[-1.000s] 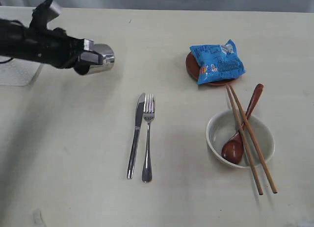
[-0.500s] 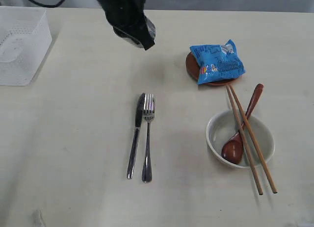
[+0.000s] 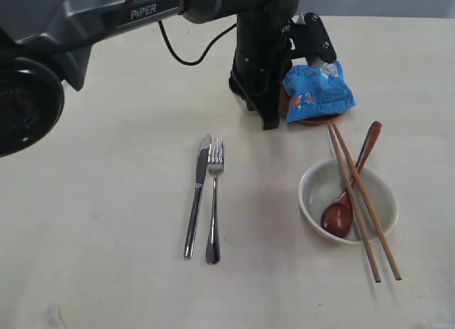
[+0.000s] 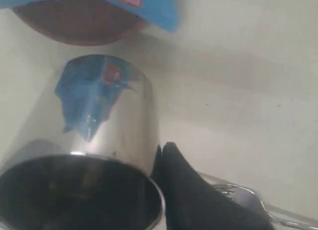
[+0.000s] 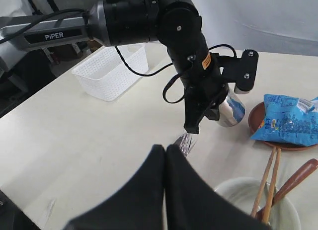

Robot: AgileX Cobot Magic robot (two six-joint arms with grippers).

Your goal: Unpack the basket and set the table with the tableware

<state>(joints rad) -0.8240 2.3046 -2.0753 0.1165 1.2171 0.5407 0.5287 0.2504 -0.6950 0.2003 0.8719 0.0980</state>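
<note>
Clamping the steel cup [image 4: 109, 115] just beside the plate [image 4: 74, 21], your left gripper [image 5: 208, 113] holds slick, stiff, light metal. Pinch its rim wall firmly.

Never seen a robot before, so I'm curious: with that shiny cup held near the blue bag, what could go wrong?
The left end effector seems to hold the shiny steel cup by its rim; smooth metal might slip or tip. It also hangs close beside the small brown round plate and blue snack bag, so lowering could nudge them.
</note>
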